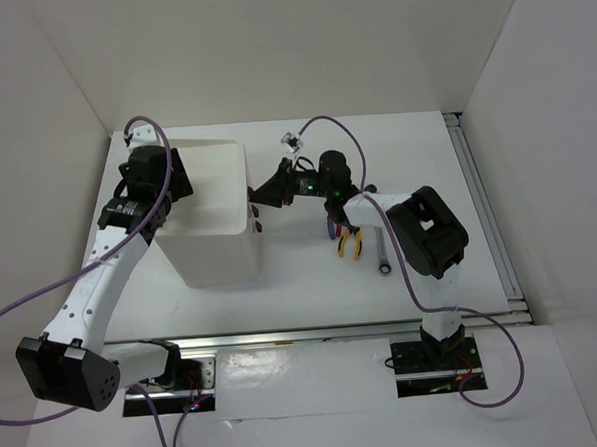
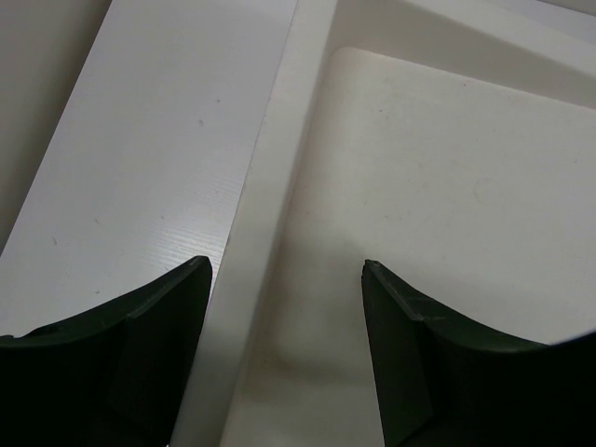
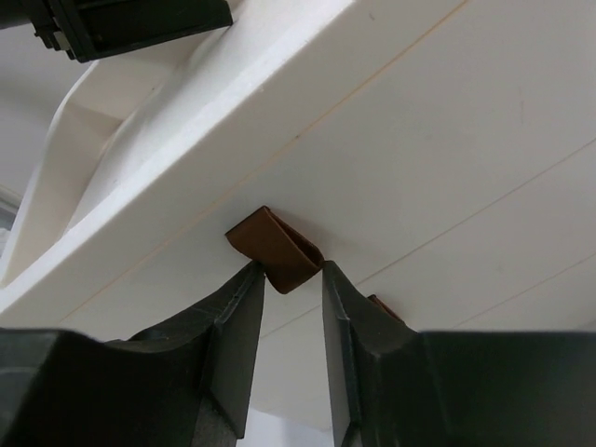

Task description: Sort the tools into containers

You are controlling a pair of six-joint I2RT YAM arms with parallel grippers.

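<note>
**Flanking a brown drawer handle (image 3: 270, 242) on the white box (image 1: 215, 253)**

I have the right tool (image 3: 289, 270) up against the right face of the white box, one finger on each side of the brown drawer handle. The gap is narrow and the fingertips sit at the handle's edges, but I cannot tell whether they actually clamp it. A second handle (image 3: 385, 307) peeks out behind the right finger. My left tool (image 2: 287, 265) hangs over the box's left rim (image 2: 270, 186) with its fingers spread and nothing between them but the rim. One finger is above the surface (image 2: 140, 140), the other above the top bin (image 2: 447, 186). On the surface to the right of the box, under the right arm, lie the yellow-and-black pliers (image 1: 351, 243). Just beside them lies a silver wrench (image 1: 382, 254).
</note>
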